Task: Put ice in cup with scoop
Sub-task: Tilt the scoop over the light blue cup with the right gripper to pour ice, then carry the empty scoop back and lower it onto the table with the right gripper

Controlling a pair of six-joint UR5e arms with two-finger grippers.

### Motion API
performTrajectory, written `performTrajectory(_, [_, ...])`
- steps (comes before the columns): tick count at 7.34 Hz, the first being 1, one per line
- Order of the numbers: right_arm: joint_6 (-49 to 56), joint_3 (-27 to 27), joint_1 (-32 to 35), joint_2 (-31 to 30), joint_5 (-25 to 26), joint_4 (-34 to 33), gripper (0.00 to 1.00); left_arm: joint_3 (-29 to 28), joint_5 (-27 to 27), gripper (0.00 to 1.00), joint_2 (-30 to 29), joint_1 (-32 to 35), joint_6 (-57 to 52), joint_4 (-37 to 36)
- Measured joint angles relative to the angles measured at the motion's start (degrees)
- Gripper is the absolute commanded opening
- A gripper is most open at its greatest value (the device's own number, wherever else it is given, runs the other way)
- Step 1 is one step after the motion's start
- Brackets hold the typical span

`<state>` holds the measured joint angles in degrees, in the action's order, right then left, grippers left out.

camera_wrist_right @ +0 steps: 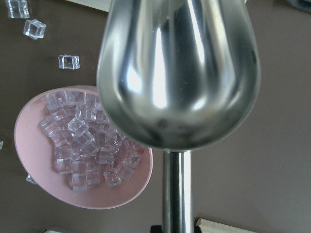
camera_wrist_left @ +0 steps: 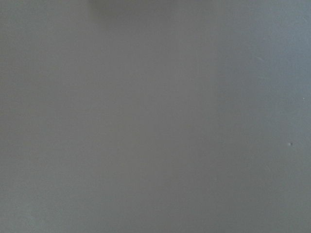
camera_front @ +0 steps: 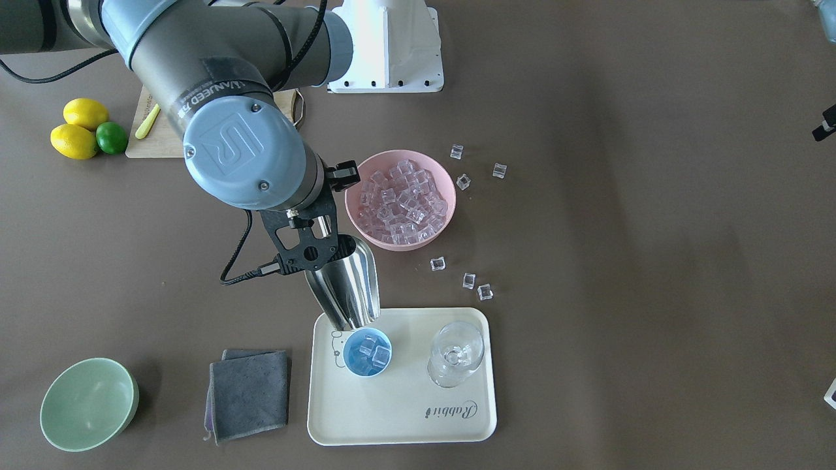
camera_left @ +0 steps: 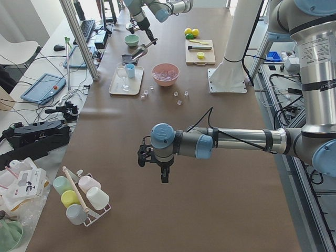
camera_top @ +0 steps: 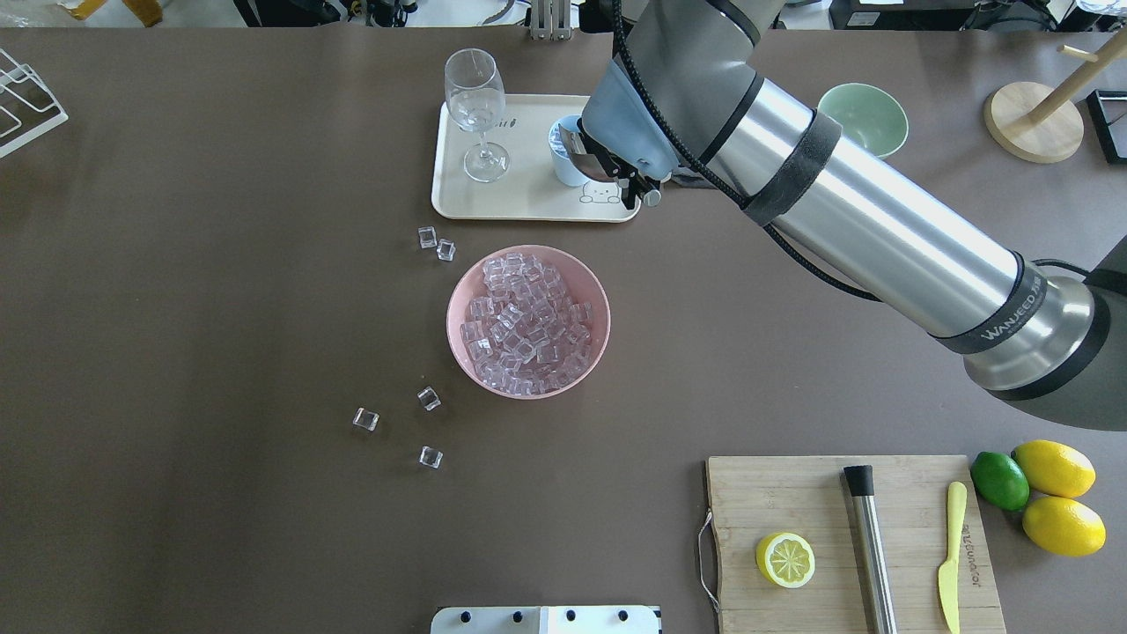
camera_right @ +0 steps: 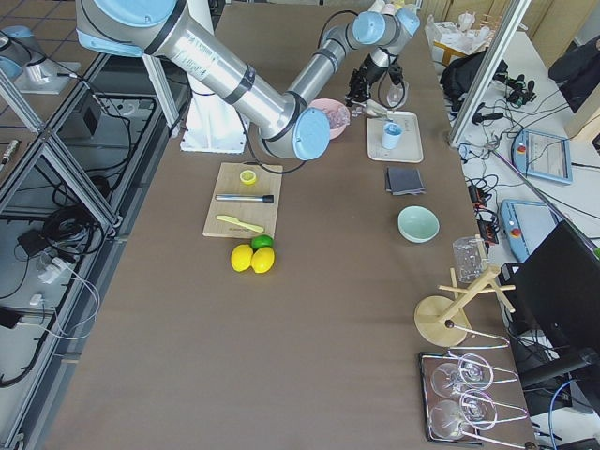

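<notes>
The steel scoop [camera_front: 345,287] is tilted steeply, its mouth down just over the rim of the light-blue cup [camera_front: 367,352] on the cream tray [camera_front: 405,418]. A few clear cubes of ice [camera_front: 373,349] lie in the cup. More ice [camera_front: 401,199] fills the pink bowl [camera_front: 449,186] behind the tray. My right gripper [camera_front: 317,238] is shut on the scoop's handle [camera_wrist_right: 177,194], mostly hidden under the wrist mount. In the right wrist view the scoop's hollow inside [camera_wrist_right: 180,68] hides the cup. My left gripper [camera_left: 164,173] hangs over bare table far away; its fingers cannot be made out.
Loose ice cubes [camera_front: 437,264] lie scattered around the pink bowl. A clear stemmed glass [camera_front: 455,356] stands on the tray beside the cup. A grey cloth [camera_front: 249,391] and a green bowl [camera_front: 88,405] lie off the tray. A cutting board [camera_top: 907,528] and lemons [camera_front: 78,127] sit near the robot.
</notes>
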<state>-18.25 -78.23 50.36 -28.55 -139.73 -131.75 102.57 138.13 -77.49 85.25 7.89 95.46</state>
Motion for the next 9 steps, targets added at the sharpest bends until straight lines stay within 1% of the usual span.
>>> performTrajectory(3, [0.05,-0.48,0.00,-0.37,0.00,0.00,0.00,-0.28,0.16,0.98,-0.11,0.22,-0.05,0.13])
performTrajectory(4, [0.05,-1.59,0.00,-1.11,0.18,0.00,0.00,-0.27,0.22,0.98,-0.11,0.30,-0.06,0.15])
performTrajectory(5, [-0.02,-5.35,0.01,-3.81,0.45,-0.05,0.00,-0.15,0.23,0.98,-0.11,0.32,-0.07,0.16])
performTrajectory(6, [-0.43,-11.22,0.01,-8.30,0.76,-0.16,0.00,-0.07,0.22,0.98,-0.07,0.34,-0.07,0.12])
performTrajectory(8, [-0.91,-24.39,0.00,-19.43,2.42,-1.57,0.00,-0.05,0.23,0.98,-0.04,0.29,-0.07,0.08])
performTrajectory(9, [-1.01,-29.20,-0.05,-24.25,3.27,-2.29,0.00,-0.06,0.22,0.98,-0.03,0.27,-0.07,0.08])
